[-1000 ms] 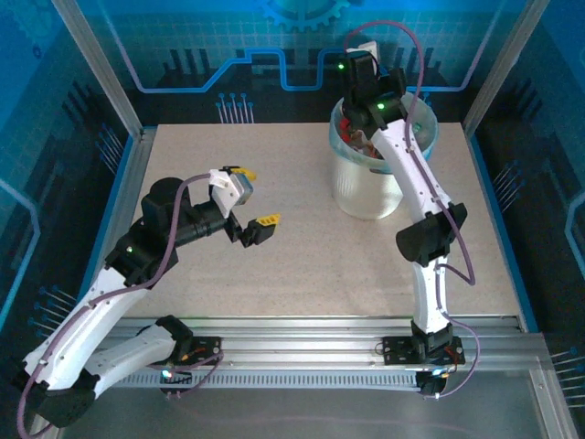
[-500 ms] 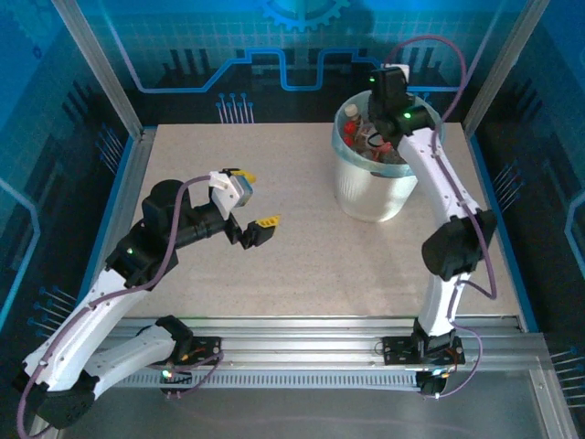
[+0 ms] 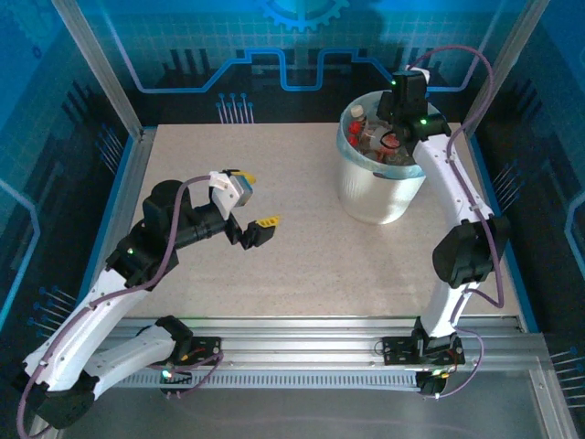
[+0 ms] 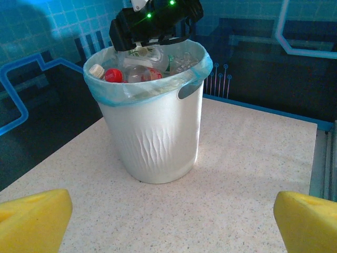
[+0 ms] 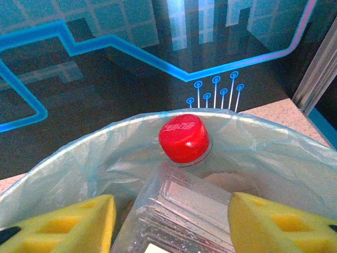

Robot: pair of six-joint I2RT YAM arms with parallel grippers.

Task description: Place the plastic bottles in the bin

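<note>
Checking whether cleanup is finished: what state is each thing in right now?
Round silvery-white bin: upright, lined with a pale blue-green bag, nearly full.
Small plastic bottles: piled inside the bin, up to its rim.
Clear bottle with red cap: capped, lying on top in the bin.
Left gripper: fingers wide open, empty.
Right gripper: over the bin, fingers apart astride the clear bottle; grip unclear.
</note>
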